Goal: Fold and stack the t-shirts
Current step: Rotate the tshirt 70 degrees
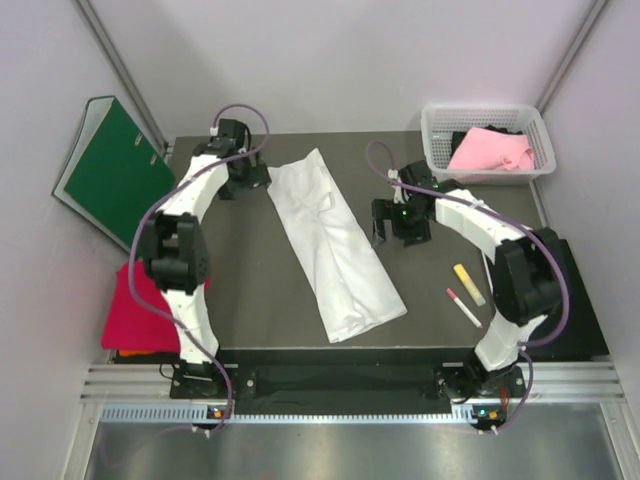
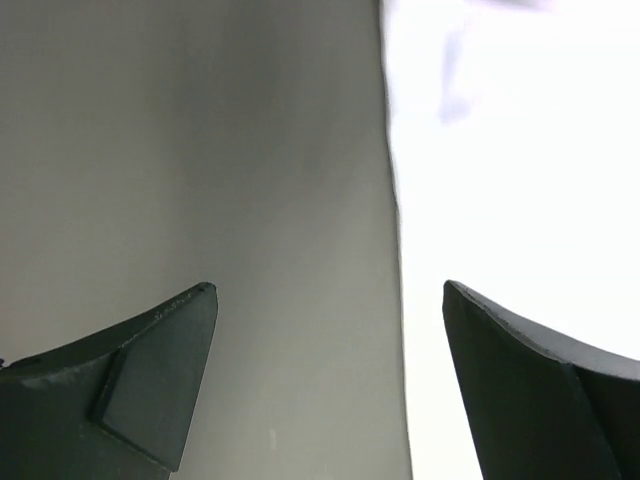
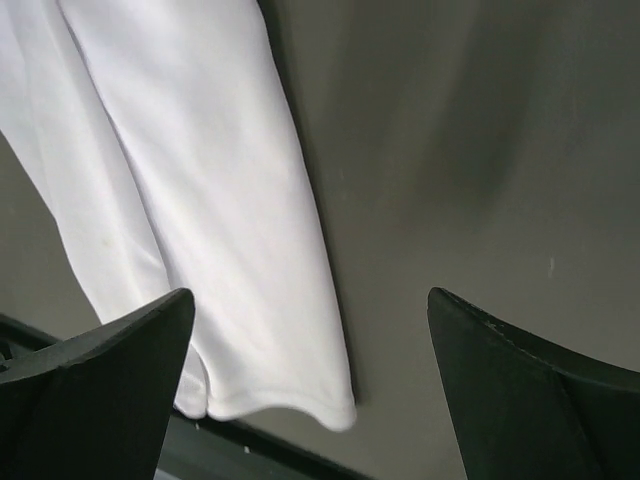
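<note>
Unfolding could spoil the white t-shirt if the left gripper or right gripper, both with fingers apart, pinches only one layer

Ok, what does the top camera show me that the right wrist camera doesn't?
Top only: the left end effector, the pink t-shirt in the white basket, the red t-shirt at the left edge of the table, the green binder, a yellow marker and a pink pen.
Right wrist only: a close look at the layered end of the white t-shirt, and the right end effector wide open and empty.
Both: the white t-shirt folded into a long strip on the dark table.
</note>
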`<control>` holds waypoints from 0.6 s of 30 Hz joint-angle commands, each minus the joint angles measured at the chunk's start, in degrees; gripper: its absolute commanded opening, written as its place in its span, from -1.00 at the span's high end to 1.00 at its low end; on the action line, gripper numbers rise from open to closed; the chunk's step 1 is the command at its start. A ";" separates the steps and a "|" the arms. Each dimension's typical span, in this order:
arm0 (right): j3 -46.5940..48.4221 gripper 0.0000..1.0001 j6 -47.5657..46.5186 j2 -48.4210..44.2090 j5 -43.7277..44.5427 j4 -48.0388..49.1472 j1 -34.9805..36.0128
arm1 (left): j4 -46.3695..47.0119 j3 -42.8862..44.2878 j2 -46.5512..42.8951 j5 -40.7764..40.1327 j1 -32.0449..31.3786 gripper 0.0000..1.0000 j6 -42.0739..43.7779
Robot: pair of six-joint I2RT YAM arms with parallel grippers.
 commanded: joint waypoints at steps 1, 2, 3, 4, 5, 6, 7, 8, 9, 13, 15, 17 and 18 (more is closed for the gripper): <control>9.30 -0.99 -1.90 8.66 -1.86 11.44 -0.26 | -0.87 -9.37 -14.67 5.71 0.06 -0.97 -2.18; 12.01 -0.99 -1.99 10.08 -1.85 12.41 -0.26 | -0.88 -13.83 -16.35 7.37 -0.03 -0.97 -3.40; 13.51 -0.99 -1.90 11.66 -1.59 13.11 -0.26 | -0.79 -16.22 -18.02 8.95 -0.29 -0.97 -4.11; 14.92 -0.99 -1.90 14.73 -1.42 14.69 -0.26 | -0.62 -18.51 -21.35 9.84 -0.55 -0.97 -4.73; 17.72 -0.99 -1.90 16.23 -1.50 15.40 -0.26 | -0.44 -22.80 -23.03 10.63 -0.81 -0.97 -5.95; 19.14 -0.99 -1.73 17.73 -1.50 16.02 -0.26 | -0.09 -24.75 -24.70 12.03 -1.17 -0.97 -6.57; 21.33 -0.99 -1.46 20.44 -1.50 17.76 -0.26 | 0.00 -28.25 -27.76 12.48 -1.95 -0.97 -7.10; 22.40 -0.99 -1.29 21.86 -1.76 18.74 -0.35 | 0.09 -29.68 -29.10 12.74 -2.57 -0.97 -7.46; 23.62 -0.98 -0.68 24.83 -2.12 19.27 -0.27 | -0.87 -30.91 -30.33 12.05 -3.18 -0.97 -7.63; 30.12 -0.92 1.26 30.92 -5.27 21.73 -0.26 | -4.91 -36.45 -35.52 9.42 -5.30 -0.97 -7.90; 31.80 -0.90 2.75 33.72 -5.63 23.40 -0.18 | -6.32 -37.86 -37.28 8.36 -5.30 -0.97 -7.55; 34.53 -0.89 3.81 35.58 -6.95 24.45 -0.18 | -7.73 -39.45 -38.16 7.39 -5.30 -0.97 -7.28; 35.58 -0.89 4.86 37.59 -7.47 24.63 -0.09 | -8.00 -39.89 -38.86 7.30 -5.30 -0.97 -7.20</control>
